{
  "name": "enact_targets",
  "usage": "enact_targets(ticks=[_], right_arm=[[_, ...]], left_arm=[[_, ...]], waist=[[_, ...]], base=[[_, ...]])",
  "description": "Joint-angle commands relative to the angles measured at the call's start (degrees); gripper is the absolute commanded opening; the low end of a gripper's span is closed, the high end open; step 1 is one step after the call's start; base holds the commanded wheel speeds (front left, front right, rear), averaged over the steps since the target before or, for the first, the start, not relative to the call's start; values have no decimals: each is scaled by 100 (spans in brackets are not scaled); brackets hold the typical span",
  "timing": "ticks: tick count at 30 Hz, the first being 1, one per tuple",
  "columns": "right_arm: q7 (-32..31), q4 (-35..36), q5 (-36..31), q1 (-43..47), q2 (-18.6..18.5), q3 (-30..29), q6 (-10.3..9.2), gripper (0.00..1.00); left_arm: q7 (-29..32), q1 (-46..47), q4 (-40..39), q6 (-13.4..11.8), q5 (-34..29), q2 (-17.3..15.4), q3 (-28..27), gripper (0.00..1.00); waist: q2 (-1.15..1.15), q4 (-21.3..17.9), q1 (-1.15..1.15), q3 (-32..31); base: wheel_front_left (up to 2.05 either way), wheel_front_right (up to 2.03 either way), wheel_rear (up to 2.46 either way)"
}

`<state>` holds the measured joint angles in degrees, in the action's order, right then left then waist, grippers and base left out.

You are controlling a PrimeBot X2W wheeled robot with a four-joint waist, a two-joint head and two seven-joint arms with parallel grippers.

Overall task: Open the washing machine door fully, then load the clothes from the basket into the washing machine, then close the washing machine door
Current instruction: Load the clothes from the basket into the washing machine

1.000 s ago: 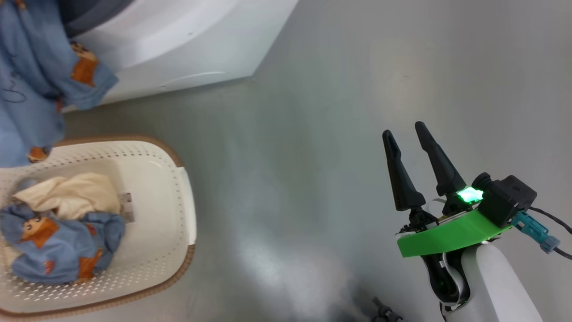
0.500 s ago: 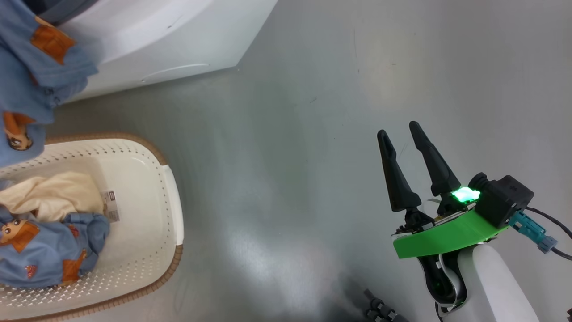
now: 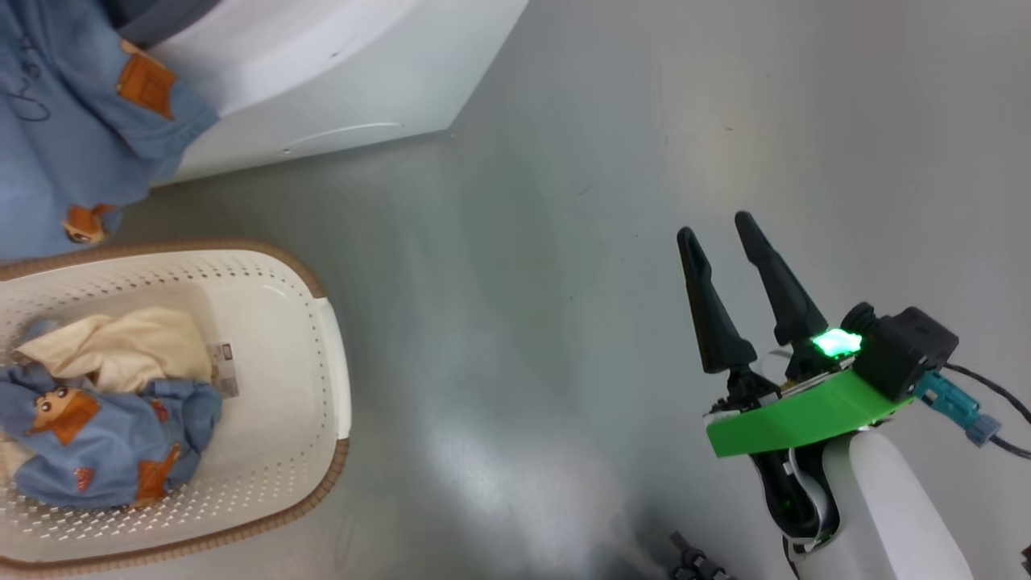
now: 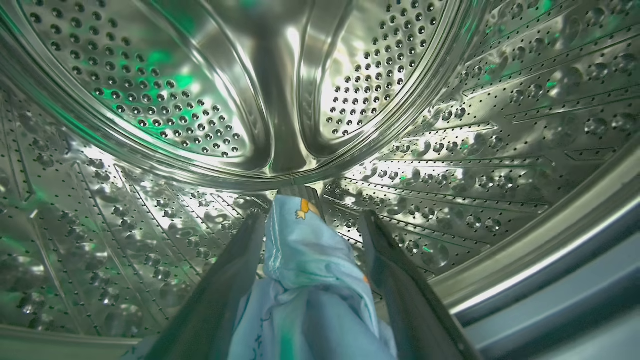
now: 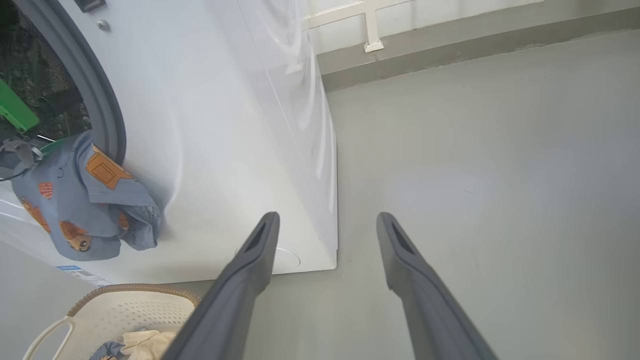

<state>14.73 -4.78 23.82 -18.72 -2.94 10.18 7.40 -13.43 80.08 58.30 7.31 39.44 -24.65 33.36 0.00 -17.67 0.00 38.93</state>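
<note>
A smooth, glossy grey floor (image 3: 523,322) spread wide and caught soft, pale patches of reflected light. At its far edge a darker grey skirting band (image 5: 450,45) ran beneath a white wall (image 5: 450,7), where a white T-shaped strip (image 5: 369,30) was fixed.

The place was a plain laundry corner. A white front-loading washing machine (image 5: 225,125) with a perforated steel drum (image 4: 200,100) stood on a bare grey floor (image 3: 564,242) near a pale wall (image 5: 450,6). A cream basket (image 3: 334,362) of clothes (image 3: 113,435) sat just beside it.
</note>
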Motion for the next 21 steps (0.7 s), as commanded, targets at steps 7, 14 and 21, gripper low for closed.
enact_targets(ticks=[7, 14, 21], right_arm=[[27, 73, -30, 22, 6, 10, 9, 100], [27, 50, -72, 45, 6, -72, 9, 100], [27, -5, -109, 97, 6, -139, 9, 100]], left_arm=[[-140, -347, -557, 17, 144, -334, 204, 100], [-154, -921, -1320, 17, 143, -522, -70, 100], [-156, -1973, -2309, -71, -23, -587, -633, 100]], waist=[[0, 151, 0, -164], [0, 332, 0, -328], [0, 498, 0, -498]], base=[[0, 0, 0], [0, 0, 0], [0, 0, 0]])
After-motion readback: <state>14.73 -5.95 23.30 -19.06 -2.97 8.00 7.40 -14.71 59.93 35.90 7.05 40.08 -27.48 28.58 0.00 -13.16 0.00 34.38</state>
